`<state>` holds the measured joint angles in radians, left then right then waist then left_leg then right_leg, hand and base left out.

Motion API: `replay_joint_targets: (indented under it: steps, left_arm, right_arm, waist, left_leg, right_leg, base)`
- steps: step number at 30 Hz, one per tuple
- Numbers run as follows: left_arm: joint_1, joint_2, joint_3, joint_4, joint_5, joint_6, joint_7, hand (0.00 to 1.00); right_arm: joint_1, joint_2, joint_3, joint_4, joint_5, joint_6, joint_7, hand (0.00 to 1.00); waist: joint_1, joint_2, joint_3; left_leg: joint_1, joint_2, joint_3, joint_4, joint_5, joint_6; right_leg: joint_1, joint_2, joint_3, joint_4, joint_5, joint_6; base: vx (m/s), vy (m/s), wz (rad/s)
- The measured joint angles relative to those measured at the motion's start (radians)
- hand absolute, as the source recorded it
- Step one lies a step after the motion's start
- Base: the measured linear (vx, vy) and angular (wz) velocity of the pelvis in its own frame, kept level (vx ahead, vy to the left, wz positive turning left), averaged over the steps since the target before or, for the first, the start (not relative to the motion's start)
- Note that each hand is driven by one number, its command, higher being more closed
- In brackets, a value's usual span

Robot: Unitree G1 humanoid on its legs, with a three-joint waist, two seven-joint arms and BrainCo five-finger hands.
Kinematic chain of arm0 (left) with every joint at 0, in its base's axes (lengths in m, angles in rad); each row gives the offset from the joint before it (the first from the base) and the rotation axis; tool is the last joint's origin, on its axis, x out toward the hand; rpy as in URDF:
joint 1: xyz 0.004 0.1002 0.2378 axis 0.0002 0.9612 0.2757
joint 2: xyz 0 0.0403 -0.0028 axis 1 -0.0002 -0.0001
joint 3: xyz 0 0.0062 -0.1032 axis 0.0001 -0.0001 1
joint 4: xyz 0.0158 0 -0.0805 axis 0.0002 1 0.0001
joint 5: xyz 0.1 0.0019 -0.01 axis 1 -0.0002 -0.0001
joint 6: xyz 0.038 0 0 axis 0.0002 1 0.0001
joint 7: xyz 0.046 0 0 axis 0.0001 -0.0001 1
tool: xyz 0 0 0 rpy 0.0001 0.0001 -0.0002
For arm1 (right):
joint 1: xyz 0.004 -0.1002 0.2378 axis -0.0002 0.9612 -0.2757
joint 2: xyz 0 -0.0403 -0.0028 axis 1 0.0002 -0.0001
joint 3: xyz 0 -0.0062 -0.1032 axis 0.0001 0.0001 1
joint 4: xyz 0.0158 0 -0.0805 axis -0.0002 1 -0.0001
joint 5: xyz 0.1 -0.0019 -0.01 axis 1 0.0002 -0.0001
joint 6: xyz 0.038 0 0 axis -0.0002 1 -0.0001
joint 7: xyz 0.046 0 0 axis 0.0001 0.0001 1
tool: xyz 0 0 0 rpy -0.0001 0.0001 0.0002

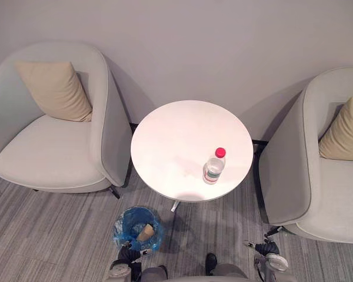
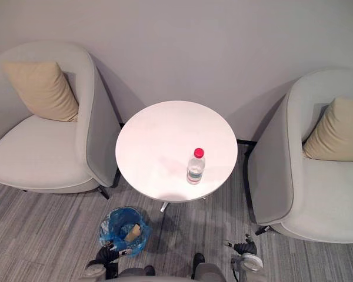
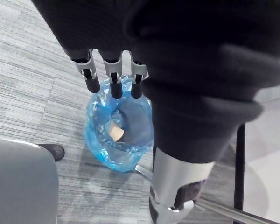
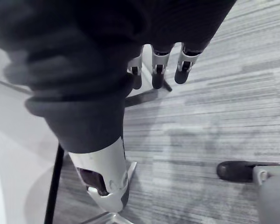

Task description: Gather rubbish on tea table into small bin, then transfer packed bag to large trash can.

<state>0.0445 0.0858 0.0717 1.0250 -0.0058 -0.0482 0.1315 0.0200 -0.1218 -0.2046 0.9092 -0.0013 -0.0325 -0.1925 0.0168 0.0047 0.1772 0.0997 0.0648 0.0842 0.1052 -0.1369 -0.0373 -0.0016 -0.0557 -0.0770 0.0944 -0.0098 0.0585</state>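
A clear plastic bottle (image 1: pixel 213 167) with a red cap stands upright on the round white tea table (image 1: pixel 176 132), near its front right edge. On the carpet in front of the table's left side sits a small bin (image 1: pixel 138 228) lined with a blue bag (image 3: pixel 100 135). A tan cup-like piece of rubbish (image 3: pixel 115 132) lies inside it. My left hand (image 1: pixel 128 255) hangs low just in front of the bin, its fingers (image 3: pixel 115 79) straight and empty above the bag's rim. My right hand (image 1: pixel 266 249) hangs low over the carpet to the right, fingers (image 4: pixel 156 70) relaxed, holding nothing.
A pale armchair (image 1: pixel 53 147) with a beige cushion (image 1: pixel 56 91) stands left of the table. Another armchair (image 1: pixel 317 176) with a cushion (image 1: pixel 344 135) stands to the right. A grey wall closes the back. The table's thin metal foot (image 1: pixel 175 205) reaches the striped carpet by the bin.
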Motion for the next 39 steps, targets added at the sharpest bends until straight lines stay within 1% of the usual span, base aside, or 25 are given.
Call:
replay_joint_targets:
  steps: [3,6,11,13,15,17,21,26,31,35,39]
  left_arm:
    - [0.009,0.003,-0.003,-0.011,0.000,0.000,0.000,0.00]
    - [0.024,0.010,-0.035,-0.025,0.000,-0.001,0.000,0.00]
    - [0.029,0.011,-0.053,-0.034,0.005,-0.002,-0.001,0.00]
    - [0.031,0.014,-0.074,-0.037,0.014,-0.005,-0.002,0.00]
    - [0.035,0.013,-0.087,-0.039,0.017,-0.005,-0.003,0.00]
    - [0.038,0.015,-0.102,-0.049,0.017,-0.006,-0.002,0.00]
    - [0.046,0.015,-0.110,-0.065,0.018,-0.007,-0.002,0.00]
    - [0.047,0.016,-0.112,-0.068,0.018,-0.008,-0.007,0.00]
    - [0.047,0.018,-0.121,-0.073,0.018,-0.009,-0.020,0.00]
    - [0.047,0.018,-0.133,-0.083,0.018,-0.017,-0.020,0.00]
    - [0.050,0.018,-0.144,-0.094,0.018,-0.017,-0.020,0.00]
  right_arm:
    - [0.014,-0.007,0.028,-0.109,-0.005,-0.008,0.001,0.00]
    - [0.023,-0.016,0.058,-0.166,-0.009,-0.023,0.001,0.00]
    - [0.028,-0.028,0.080,-0.274,-0.019,-0.037,0.001,0.00]
    - [0.033,-0.049,0.109,-0.314,-0.025,-0.039,0.002,0.00]
    - [0.032,-0.053,0.121,-0.356,-0.041,-0.041,0.002,0.00]
    - [0.027,-0.061,0.149,-0.392,-0.049,-0.058,0.002,0.00]
    - [0.005,-0.062,0.188,-0.427,-0.059,-0.078,0.001,0.00]
    - [-0.013,-0.062,0.211,-0.428,-0.087,-0.077,0.000,0.00]
    - [-0.029,-0.062,0.216,-0.469,-0.087,-0.077,-0.001,0.00]
    - [-0.046,-0.062,0.223,-0.469,-0.085,-0.077,-0.006,0.00]
    - [-0.065,-0.060,0.221,-0.470,-0.067,-0.077,-0.027,0.00]
  waist:
    - [0.000,0.000,-0.002]
    - [0.001,-0.001,-0.025]
    - [0.000,0.002,-0.030]
    - [-0.001,0.003,-0.041]
    - [-0.001,0.002,-0.053]
    - [0.000,0.001,-0.054]
    - [0.003,0.000,-0.054]
    - [0.009,-0.001,-0.056]
    - [0.009,-0.001,-0.056]
    - [0.025,-0.001,-0.055]
    - [0.025,-0.003,-0.054]
  left_leg:
    - [-0.002,-0.014,0.000,0.000,0.001,0.001]
    - [-0.017,-0.019,-0.002,-0.002,0.001,0.001]
    - [-0.017,-0.019,-0.008,-0.007,0.008,0.004]
    - [-0.015,-0.021,-0.018,-0.019,0.013,0.006]
    - [-0.015,-0.028,-0.034,-0.032,0.022,0.005]
    - [-0.015,-0.028,-0.050,-0.034,0.023,0.005]
    - [-0.015,-0.029,-0.060,-0.035,0.023,0.005]
    - [-0.022,-0.030,-0.072,-0.036,0.023,0.006]
    - [-0.042,-0.032,-0.109,-0.043,0.036,0.003]
    - [-0.042,-0.031,-0.118,-0.069,0.054,0.001]
    - [-0.054,-0.034,-0.139,-0.070,0.057,0.000]
  right_leg:
    - [0.016,-0.012,0.000,-0.035,0.025,0.008]
    - [0.017,-0.017,0.000,-0.065,0.043,0.014]
    - [0.027,-0.015,-0.008,-0.099,0.063,0.011]
    - [0.034,-0.015,-0.018,-0.113,0.065,0.011]
    - [0.040,-0.015,-0.034,-0.123,0.066,0.011]
    - [0.052,-0.014,-0.043,-0.135,0.066,0.011]
    - [0.067,-0.014,-0.058,-0.153,0.068,0.010]
    - [0.072,-0.014,-0.069,-0.165,0.069,0.010]
    - [0.070,-0.015,-0.106,-0.171,0.069,0.010]
    - [0.064,-0.014,-0.116,-0.173,0.069,0.009]
    - [0.063,-0.016,-0.135,-0.177,0.069,0.009]
  base:
    - [-0.09,0.053,-0.02]
    - [-0.07,0.025,0.00]
    - [0.00,-0.003,0.01]
    - [0.02,-0.017,0.14]
    - [0.05,-0.010,0.23]
    - [0.03,-0.015,0.22]
    - [0.00,-0.014,0.11]
    - [-0.02,-0.010,0.08]
    - [-0.03,-0.026,0.20]
    - [-0.04,-0.023,0.11]
    - [-0.03,-0.007,0.11]
